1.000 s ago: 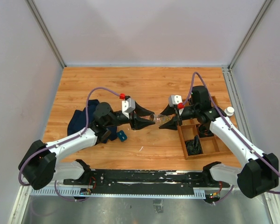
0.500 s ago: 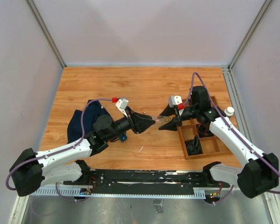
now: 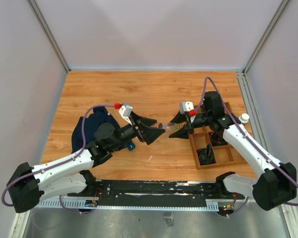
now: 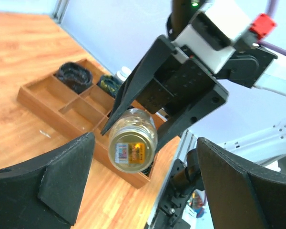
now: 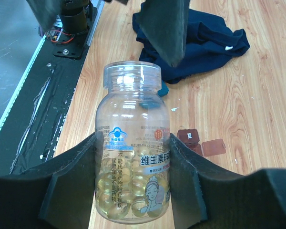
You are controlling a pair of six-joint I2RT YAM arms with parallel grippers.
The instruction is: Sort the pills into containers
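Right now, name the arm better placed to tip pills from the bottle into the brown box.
Right. The right fingers grip the capped pill bottle, and the small brown box lies on the table nearby. The left fingers are spread open, holding nothing.

- Table [image 3: 154,89]: carries all items noted below.
- Tray [image 3: 194,151]: on the table's right side, beside the right arm; a bundled item [image 3: 206,155] sits in its near left compartment.
- Small round object [image 3: 244,118]: just beside the tray's far right corner.
- Cloth [image 3: 87,126]: on the table's left side, partly under the left arm.
- Bottle [image 5: 132,143]: above the table's middle, left of the tray, lying sideways between the fingers of the right claw [image 3: 175,128].
- Left claw [image 3: 158,127]: left of the bottle, facing its free end, fingers spread.
- Small box [image 5: 188,135]: on the table between cloth and bottle, a flat piece [image 5: 213,147] just beside it.
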